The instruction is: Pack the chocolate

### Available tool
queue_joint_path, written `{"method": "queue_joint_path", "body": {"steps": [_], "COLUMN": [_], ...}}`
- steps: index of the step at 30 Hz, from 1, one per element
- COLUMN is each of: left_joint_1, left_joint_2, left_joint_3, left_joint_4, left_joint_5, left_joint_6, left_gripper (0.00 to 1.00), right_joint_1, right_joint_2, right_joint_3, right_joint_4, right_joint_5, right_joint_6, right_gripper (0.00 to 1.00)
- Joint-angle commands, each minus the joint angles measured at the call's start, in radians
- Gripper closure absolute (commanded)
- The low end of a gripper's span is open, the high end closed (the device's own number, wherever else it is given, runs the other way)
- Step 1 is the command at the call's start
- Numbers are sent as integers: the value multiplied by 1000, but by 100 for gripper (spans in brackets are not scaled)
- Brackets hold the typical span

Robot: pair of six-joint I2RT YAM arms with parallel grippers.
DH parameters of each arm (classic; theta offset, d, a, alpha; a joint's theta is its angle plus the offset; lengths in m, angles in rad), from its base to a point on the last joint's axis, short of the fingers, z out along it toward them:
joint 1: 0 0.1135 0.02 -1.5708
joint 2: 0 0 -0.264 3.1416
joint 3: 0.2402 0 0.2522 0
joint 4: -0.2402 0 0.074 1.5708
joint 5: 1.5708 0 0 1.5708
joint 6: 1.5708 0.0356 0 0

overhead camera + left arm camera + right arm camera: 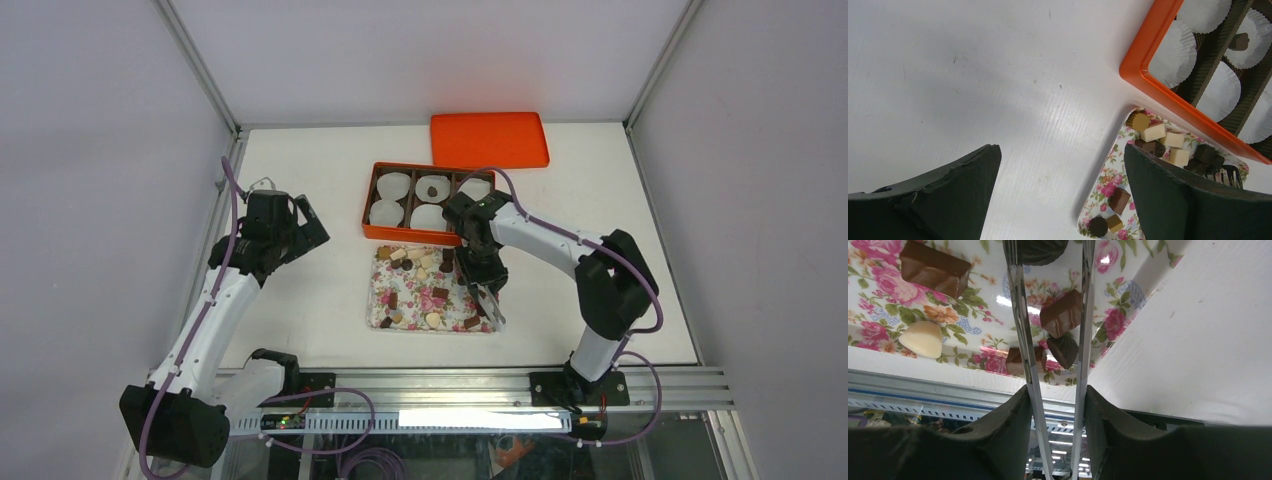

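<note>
Tongs over the flower tray, one piece at their tips

The right fingers (484,279) are pressed onto a pair of metal tongs (1021,315), which reach down over the right part of the flower-print tray (383,300). A dark piece (1040,249) sits between the tong tips. Most of the chocolate pieces (428,268), brown, tan and cream, lie loose on this tray, and a brown block (1062,314) and another dark piece are close under the blades.

Just behind the tray stands the orange box (372,190), divided into six compartments lined with white paper cups (394,184). One brown chocolate (432,190) rests in the middle cup of the far row. The right forearm (540,236) crosses above the box's right end and hides part of the cups there. The orange lid (490,139) lies flat behind the box.

The left fingers (308,228) are spread wide with nothing between them, above bare tabletop (300,300) left of the box and apart from both containers
</note>
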Motion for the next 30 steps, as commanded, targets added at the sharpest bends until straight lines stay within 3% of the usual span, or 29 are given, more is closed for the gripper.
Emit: {"method": "queue_joint_path", "body": {"steps": [1, 14, 25, 30], "left_joint_1": [-6, -5, -6, -6], "left_joint_2": [-30, -13, 15, 7], "left_joint_3": [-6, 4, 25, 19], "left_joint_4": [32, 34, 34, 34], "left_joint_5": [-22, -27, -16, -20], "left_joint_6": [-2, -2, -3, -5], "left_gripper": [1, 1, 1, 1], "right_joint_1": [0, 1, 1, 1], "right_joint_2": [-7, -100, -129, -117], "right_joint_3": [31, 71, 124, 76], "right_joint_4": [9, -39, -78, -63], "right_joint_5": [27, -14, -14, -18], "right_joint_6": [-12, -11, -22, -21], "right_gripper": [60, 100, 100, 80]}}
